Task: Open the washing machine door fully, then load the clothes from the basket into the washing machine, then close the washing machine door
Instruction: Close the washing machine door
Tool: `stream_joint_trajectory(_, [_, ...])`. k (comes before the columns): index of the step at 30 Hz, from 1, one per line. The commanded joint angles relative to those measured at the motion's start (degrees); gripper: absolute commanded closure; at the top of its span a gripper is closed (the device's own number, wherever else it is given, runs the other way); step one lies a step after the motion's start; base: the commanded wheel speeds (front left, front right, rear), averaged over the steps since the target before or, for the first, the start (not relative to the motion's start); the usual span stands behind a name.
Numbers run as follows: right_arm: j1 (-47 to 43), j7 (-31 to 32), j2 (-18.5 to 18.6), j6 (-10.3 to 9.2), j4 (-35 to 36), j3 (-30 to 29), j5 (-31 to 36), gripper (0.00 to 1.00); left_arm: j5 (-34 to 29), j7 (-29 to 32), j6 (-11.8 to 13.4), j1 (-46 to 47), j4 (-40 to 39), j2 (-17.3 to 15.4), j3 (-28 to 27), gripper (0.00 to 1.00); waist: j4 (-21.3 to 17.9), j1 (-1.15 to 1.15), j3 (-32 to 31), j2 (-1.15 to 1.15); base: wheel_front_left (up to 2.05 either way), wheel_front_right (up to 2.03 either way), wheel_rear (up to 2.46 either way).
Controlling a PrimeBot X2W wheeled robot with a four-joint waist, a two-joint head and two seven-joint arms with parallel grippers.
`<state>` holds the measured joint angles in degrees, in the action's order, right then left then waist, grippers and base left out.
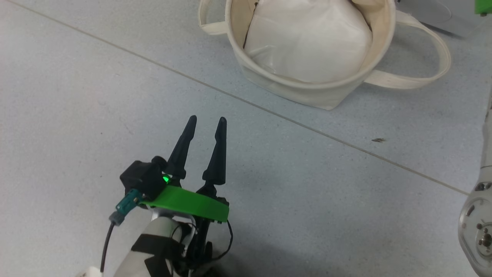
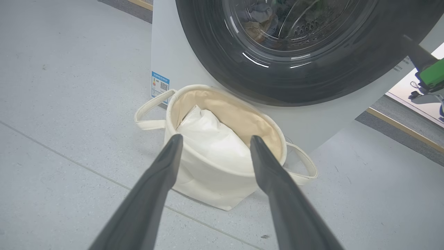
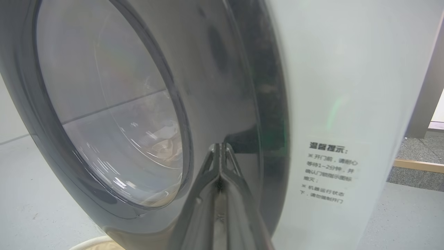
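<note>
The head camera looks steeply down at the floor (image 1: 77,96), with the left gripper (image 1: 207,118) low in frame and the basket (image 1: 307,96) at the top edge. The left wrist camera faces that same basket from nearby, the washing machine (image 2: 173,52) behind it. The right wrist camera sits close against the door (image 3: 215,69), also seen from the left wrist.

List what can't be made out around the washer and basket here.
Bottom of the basket: head view, the white bundle covers it.
Whether the washing machine door is latched: right wrist view, blurred, with the right gripper across the ring.
Text on the blue sticker: left wrist view, too small.
Top of the door: left wrist view, cut by the upper edge.
</note>
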<state>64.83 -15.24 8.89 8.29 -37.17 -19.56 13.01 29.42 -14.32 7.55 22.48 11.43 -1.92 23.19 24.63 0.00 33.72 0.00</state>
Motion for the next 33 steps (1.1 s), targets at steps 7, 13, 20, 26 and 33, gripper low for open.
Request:
stream_joint_trajectory(7, [1.8,0.2,-0.8,-0.8,3.7,1.2,-2.0,1.0,-0.3,-0.7,-0.3,0.7,-0.4,-1.0,-2.0,0.0,-1.7,0.0,-1.4,0.0,0.0,0.0,0.0])
stream_joint_trajectory(13, [-6.2,0.2,-3.0,-0.8,7.6,7.3,-8.0,1.0,-2.1,-0.7,-1.2,0.3,1.2,-1.0,-3.1,0.0,-4.7,0.0,-5.9,0.0,0.0,0.0,0.0])
stream_joint_trajectory(20, [-26.1,0.2,-4.6,-0.8,16.3,17.2,-19.4,1.0,-4.2,-0.7,-3.9,-2.6,1.5,-1.0,-7.4,0.0,-11.0,0.0,-14.7,0.0,0.0,0.0,0.0])
stream_joint_trajectory(26, [-38.4,0.2,-5.7,-0.8,22.6,23.9,-25.0,1.0,-7.0,-0.7,-6.9,-6.3,-2.0,-1.0,-13.5,0.0,-17.5,0.0,-19.1,0.0,0.0,0.0,0.0])
stream_joint_trajectory(33, [-49.4,0.2,-5.9,-0.8,32.7,25.3,-27.4,0.83,-9.6,-0.7,-9.2,-9.4,-2.2,-1.0,-16.1,0.0,-24.1,0.0,-22.8,0.0,0.0,0.0,0.0])
